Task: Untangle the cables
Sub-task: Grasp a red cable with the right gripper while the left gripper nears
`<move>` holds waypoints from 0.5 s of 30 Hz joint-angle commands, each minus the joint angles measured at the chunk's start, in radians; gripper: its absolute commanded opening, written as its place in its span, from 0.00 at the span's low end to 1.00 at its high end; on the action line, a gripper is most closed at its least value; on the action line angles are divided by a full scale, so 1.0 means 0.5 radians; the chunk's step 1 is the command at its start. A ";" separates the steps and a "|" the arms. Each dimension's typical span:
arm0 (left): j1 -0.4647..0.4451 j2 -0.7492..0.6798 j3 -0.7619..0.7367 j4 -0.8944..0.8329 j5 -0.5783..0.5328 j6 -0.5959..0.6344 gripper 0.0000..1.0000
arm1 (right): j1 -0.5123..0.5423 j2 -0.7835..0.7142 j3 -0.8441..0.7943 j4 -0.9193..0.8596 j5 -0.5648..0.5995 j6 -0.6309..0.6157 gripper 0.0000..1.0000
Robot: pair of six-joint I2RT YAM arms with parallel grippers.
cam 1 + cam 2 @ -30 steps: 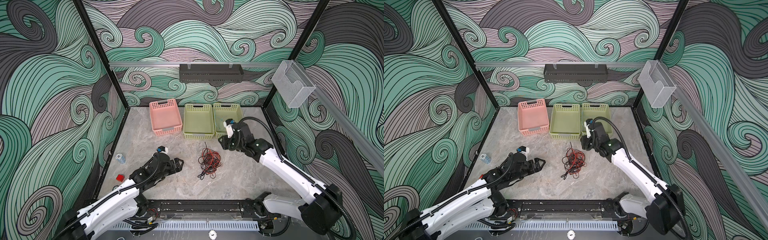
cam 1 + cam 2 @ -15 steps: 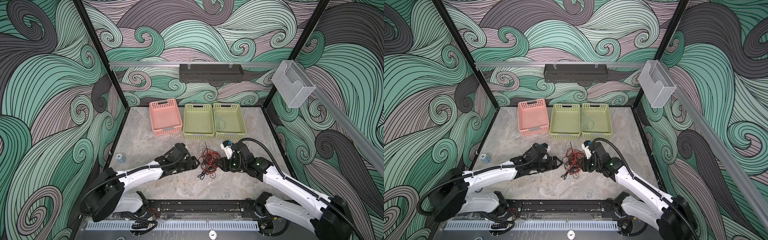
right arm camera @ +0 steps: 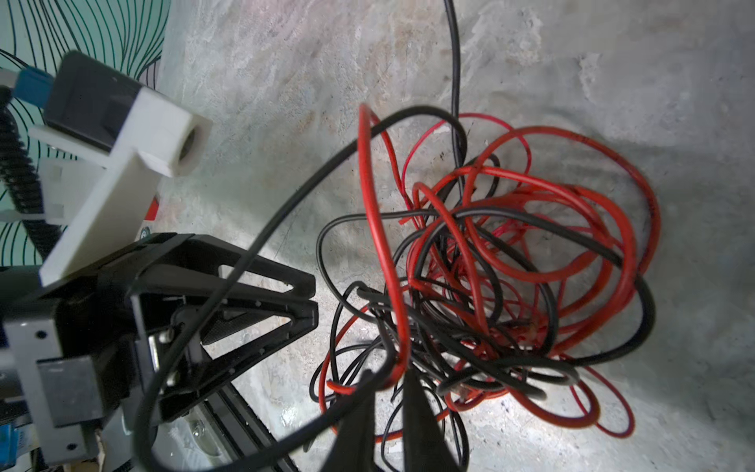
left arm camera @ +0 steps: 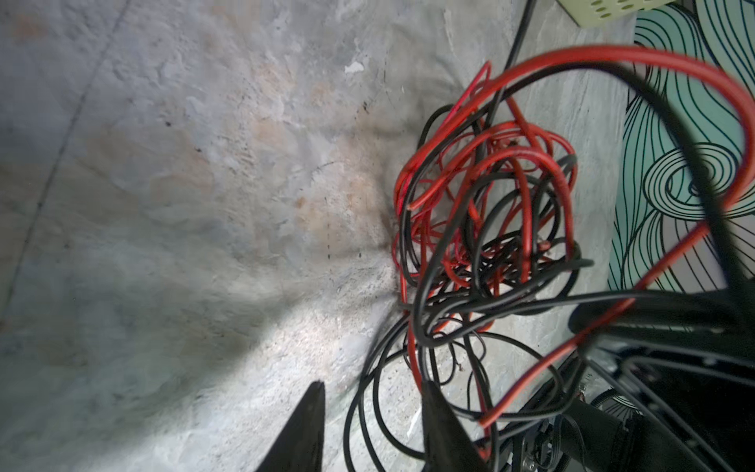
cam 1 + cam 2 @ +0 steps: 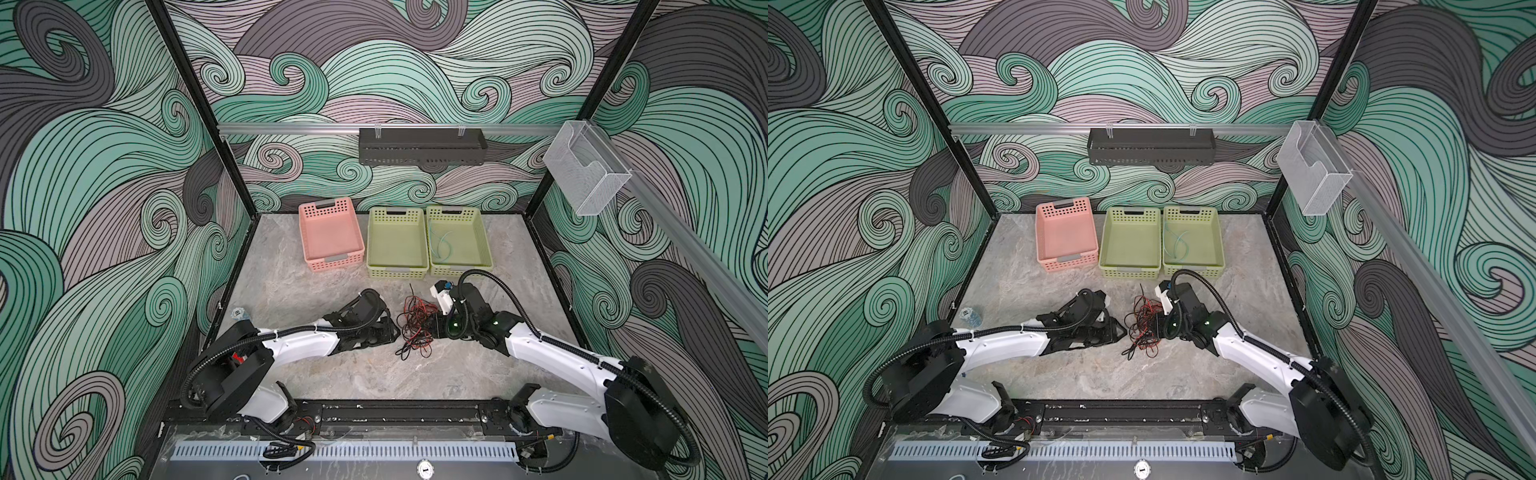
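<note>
Overall: two arms reach in low from either side of a marbled tabletop point(image 5: 374, 374) and meet at a tangle of cables point(image 5: 415, 324) near its middle.
Pink basket point(image 5: 332, 262): back row, leftmost.
Left gripper point(image 5: 394, 332): low over the tabletop, just beside the left edge of the tangle and pointing into it.
Left fingers point(image 4: 310, 429): released, a clear gap between the tips; thin black loops lie on the tabletop inside it, none pinched.
Middle basket point(image 5: 397, 272): green, just beside the pink one and its green neighbour.
Cables: black and red strands in one loose heap on the tabletop, between the two grippers and in front of the baskets; one black end runs out toward the baskets.
Right gripper point(image 5: 435, 328): at the tangle's right edge, largely hidden under its own wrist in both top views.
Right fingers point(image 3: 421, 429): clenched on the cables; in the right wrist view a red loop and a black loop rise from the closed tips.
Right basket point(image 5: 459, 272): green, back row, rightmost.
Teal piece point(image 5: 442, 247): short curled strand lying inside the right basket, well apart from the tangle.
</note>
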 commanded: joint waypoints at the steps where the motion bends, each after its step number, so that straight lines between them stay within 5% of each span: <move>1: -0.008 -0.033 0.058 -0.107 -0.087 0.050 0.36 | 0.010 -0.042 -0.003 0.059 0.025 0.021 0.05; 15: -0.007 -0.608 0.049 -0.486 -0.326 0.204 0.43 | 0.022 -0.376 0.283 -0.349 0.195 -0.079 0.00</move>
